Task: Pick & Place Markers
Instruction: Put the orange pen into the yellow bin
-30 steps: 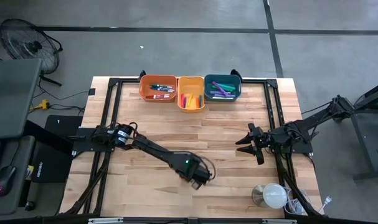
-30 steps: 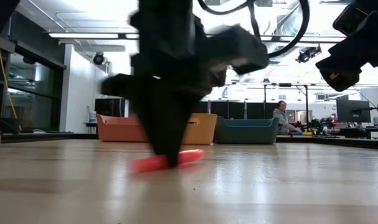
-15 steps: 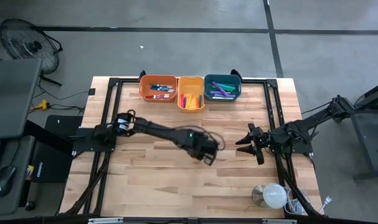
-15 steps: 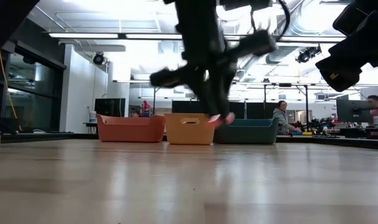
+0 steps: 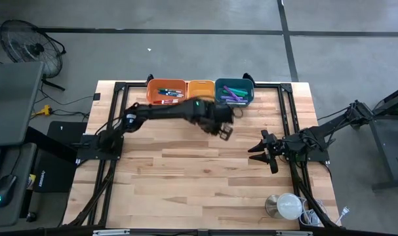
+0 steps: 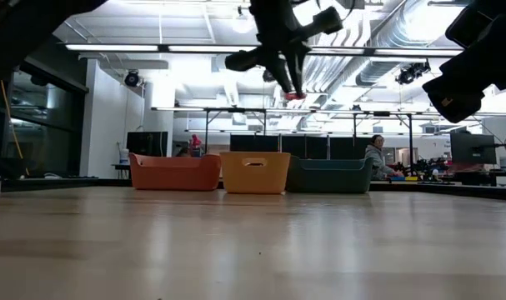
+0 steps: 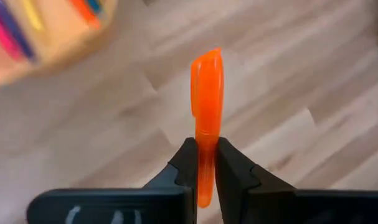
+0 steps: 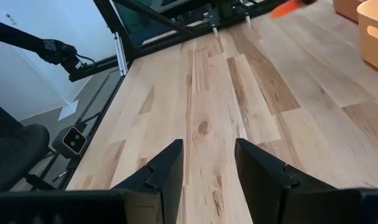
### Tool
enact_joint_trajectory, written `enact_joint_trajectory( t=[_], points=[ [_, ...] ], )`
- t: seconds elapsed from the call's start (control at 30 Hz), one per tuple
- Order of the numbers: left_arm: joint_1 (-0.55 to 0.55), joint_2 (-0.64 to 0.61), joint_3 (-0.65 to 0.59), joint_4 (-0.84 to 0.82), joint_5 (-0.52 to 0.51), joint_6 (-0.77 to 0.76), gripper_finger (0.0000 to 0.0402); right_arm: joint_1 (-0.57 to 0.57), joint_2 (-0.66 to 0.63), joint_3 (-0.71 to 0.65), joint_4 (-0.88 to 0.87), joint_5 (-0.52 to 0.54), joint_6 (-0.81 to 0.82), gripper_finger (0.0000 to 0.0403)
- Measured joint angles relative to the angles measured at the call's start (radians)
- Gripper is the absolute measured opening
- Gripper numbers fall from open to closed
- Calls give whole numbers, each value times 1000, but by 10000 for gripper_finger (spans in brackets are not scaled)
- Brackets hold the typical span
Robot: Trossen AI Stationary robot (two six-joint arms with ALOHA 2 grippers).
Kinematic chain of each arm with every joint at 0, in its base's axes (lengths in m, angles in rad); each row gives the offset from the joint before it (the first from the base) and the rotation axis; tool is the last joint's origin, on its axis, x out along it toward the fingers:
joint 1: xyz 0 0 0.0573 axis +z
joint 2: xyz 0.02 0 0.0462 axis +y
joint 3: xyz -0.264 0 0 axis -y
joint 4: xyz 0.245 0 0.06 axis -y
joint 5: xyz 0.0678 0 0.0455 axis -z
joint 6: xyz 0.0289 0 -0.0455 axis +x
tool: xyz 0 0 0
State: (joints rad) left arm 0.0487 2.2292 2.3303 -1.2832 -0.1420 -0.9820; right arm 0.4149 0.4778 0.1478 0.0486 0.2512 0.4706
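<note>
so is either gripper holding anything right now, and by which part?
The left gripper holds an orange marker, jaws clamped on one end with most of the barrel sticking out. The right gripper holds nothing; its jaws stand open.

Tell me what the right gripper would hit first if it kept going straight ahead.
Probably nothing soon: the right gripper, jaws open, faces bare table; farther on stands the black frame.

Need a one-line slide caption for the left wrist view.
Left gripper shut on an orange marker, carried above the wooden table near a bin of markers.
</note>
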Motion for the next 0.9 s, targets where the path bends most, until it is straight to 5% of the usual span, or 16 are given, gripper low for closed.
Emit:
enact_joint_trajectory(
  t=[0.57, 0.9],
  points=[
    [325, 29, 19, -32, 45, 223, 23, 0, 0, 0, 0, 0, 0, 134],
    [391, 90, 13, -14, 1, 220, 23, 0, 0, 0, 0, 0, 0, 134]
  ],
)
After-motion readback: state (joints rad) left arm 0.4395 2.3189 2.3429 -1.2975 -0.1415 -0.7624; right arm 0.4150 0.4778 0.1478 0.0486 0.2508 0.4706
